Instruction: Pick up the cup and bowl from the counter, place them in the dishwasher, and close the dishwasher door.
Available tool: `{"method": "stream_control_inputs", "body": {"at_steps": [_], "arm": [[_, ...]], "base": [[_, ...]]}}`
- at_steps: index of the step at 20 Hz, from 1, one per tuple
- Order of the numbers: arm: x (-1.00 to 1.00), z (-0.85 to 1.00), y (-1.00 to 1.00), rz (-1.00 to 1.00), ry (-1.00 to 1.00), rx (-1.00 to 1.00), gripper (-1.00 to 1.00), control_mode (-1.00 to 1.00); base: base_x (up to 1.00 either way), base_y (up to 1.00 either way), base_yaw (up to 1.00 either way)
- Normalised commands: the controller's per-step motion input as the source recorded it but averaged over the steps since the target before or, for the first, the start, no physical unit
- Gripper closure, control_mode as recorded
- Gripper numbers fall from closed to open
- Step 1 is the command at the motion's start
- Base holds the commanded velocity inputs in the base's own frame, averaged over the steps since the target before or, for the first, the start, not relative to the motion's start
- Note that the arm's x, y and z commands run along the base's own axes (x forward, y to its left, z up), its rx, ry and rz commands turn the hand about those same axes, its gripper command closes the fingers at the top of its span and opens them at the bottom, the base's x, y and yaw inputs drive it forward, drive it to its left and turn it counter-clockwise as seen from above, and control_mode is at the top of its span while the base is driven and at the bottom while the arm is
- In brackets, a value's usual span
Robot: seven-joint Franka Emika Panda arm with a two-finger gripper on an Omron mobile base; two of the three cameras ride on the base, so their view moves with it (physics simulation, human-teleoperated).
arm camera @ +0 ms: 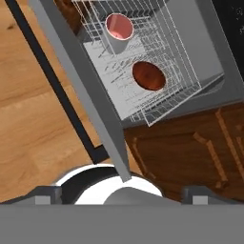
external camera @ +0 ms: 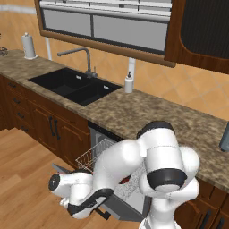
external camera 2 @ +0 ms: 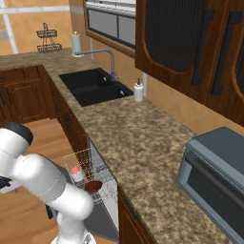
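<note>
The dishwasher stands open under the counter, with its white wire rack pulled out. In the rack the cup stands upright, white-grey with a pink inside, also visible as the cup. The dark reddish-brown bowl sits beside it in the same rack, as does the bowl. The dishwasher door is a grey panel with a black bar handle, hanging down in front. My gripper is open and empty, by the door's outer edge; the gripper is well above the floor.
A black double sink with a faucet lies left of the dishwasher. A white soap dispenser stands behind it and a paper towel roll at far left. A grey toaster oven sits on the right. Wooden floor spreads in front.
</note>
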Motion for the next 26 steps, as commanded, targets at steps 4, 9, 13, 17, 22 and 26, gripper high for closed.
{"method": "stream_control_inputs", "body": {"at_steps": [4,9,13,17,22,26], "arm": [[0.29,-0.62,0.4,0.0,0.0,-0.26,-1.0,-1.0],[0.33,-0.51,0.39,0.0,0.02,-0.22,-1.0,-1.0],[0.39,-0.56,0.31,0.0,0.09,-0.17,-1.0,-1.0],[0.33,-0.85,-0.01,0.07,0.0,-0.17,-1.0,-1.0],[0.59,-0.86,0.09,0.11,0.04,-0.19,-1.0,-1.0],[0.67,-0.79,0.0,0.11,0.06,-0.15,-1.0,-1.0]], "base": [[0.0,0.0,0.0],[0.0,0.0,0.0],[0.0,0.0,0.0],[0.0,0.0,0.0],[0.0,0.0,0.0],[0.0,0.0,0.0]]}}
